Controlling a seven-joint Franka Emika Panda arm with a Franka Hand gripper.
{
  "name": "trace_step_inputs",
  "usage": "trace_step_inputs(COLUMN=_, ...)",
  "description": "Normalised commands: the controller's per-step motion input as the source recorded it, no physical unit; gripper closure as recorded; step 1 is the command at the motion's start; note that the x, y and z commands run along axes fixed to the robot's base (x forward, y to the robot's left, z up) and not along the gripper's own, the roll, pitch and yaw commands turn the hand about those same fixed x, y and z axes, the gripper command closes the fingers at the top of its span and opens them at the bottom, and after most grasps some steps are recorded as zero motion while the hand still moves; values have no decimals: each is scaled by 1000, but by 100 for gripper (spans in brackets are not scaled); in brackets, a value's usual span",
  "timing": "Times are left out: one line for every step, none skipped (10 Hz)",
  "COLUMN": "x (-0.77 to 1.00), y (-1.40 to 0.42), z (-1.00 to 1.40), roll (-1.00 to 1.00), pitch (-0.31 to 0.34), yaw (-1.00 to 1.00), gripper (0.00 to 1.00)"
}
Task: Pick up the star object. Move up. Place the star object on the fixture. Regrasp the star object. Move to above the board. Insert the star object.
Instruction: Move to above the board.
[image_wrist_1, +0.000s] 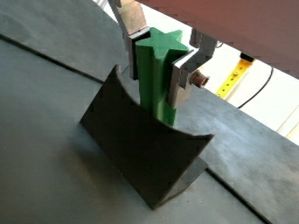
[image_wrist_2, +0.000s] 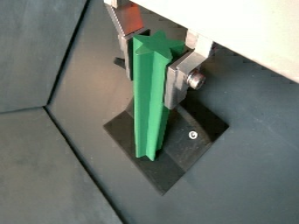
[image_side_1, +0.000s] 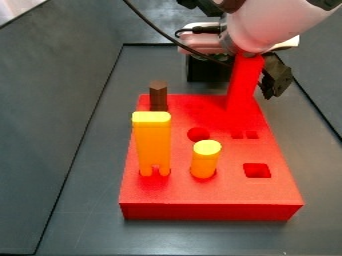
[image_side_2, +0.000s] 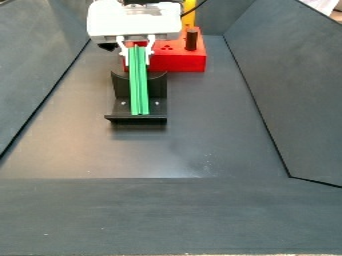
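Fixture sits nearest at 6 o'clock below the gripper, whose jaws are clamped on the slanted star object, lower end resting on the base, presumably for regrasping, with the board beyond at 1 o'clock.

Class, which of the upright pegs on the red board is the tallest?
The red peg at the board's far side; it stands above the yellow, orange and brown ones, beside the claw.
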Motion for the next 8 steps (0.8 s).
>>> trace_step_inputs(x=171, y=17, z=1000, roll=-188, pitch=422, yaw=-70, gripper=100)
trace_step_inputs(x=159, y=14, z=1000, roll=-158, pitch=416, yaw=54, gripper=100)
trace_step_inputs(x=156, y=11, z=1000, roll=-130, pitch=390, yaw=116, gripper=100)
trace_step_inputs(x=151, y=7, z=1000, roll=-84, pitch=328, yaw=208, gripper=100)
trace_step_inputs(x=151, y=6, z=1000, roll=-62, pitch=273, yaw=251, gripper=100)
trace_step_inputs(x=149, y=3, z=1000, roll=-43, pitch=197, yaw=276, gripper=100)
trace_step_inputs(x=147, y=2, z=1000, roll=-35, pitch=154, yaw=279, gripper=100)
trace_step_inputs(x=138, y=-1, z=1000, roll=-27, pitch=77, yaw=261, gripper=100)
